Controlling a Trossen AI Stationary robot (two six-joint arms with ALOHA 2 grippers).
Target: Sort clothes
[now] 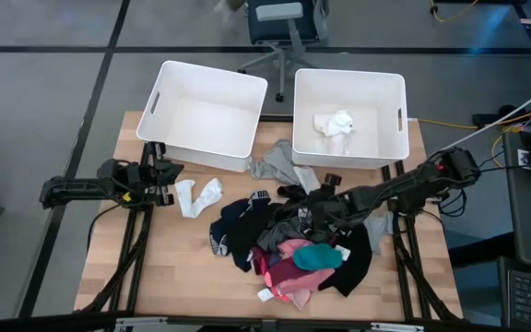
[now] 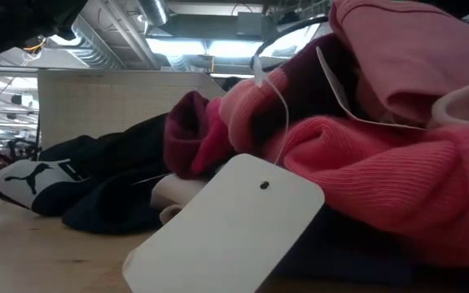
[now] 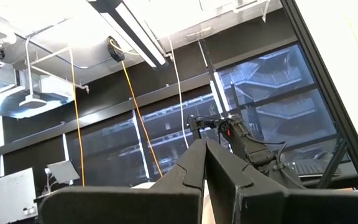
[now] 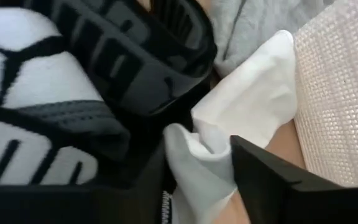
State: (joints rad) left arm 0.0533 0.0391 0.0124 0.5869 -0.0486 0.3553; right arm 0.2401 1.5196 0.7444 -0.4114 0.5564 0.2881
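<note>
The clothes lie in a heap (image 1: 293,244) at the table's middle right: black pieces with white lettered bands, pink, maroon and teal. A grey piece (image 1: 279,164) lies by the bins, and a white piece (image 1: 198,195) lies apart to the left. Another white piece (image 1: 336,124) lies in the right bin. My right gripper (image 1: 325,195) is low at the heap's far edge, closing on a white garment (image 4: 241,118). My left gripper (image 1: 162,175) is shut and empty, at the table's left, near the left bin. My right gripper is closing on a bunched fold of the white garment (image 4: 197,155) between its two fingers (image 4: 272,180). The fingers come low and slanting from the table's right. The rest of the garment lies beside a black lettered waistband (image 4: 148,50), near the bin wall (image 4: 340,93).
Two white bins stand at the table's far side, the left (image 1: 212,69) and the right (image 1: 348,76). In the low view a white tag (image 2: 226,228) hangs in front of pink cloth (image 2: 381,155). Bare wood shows at the near left (image 1: 155,267).
</note>
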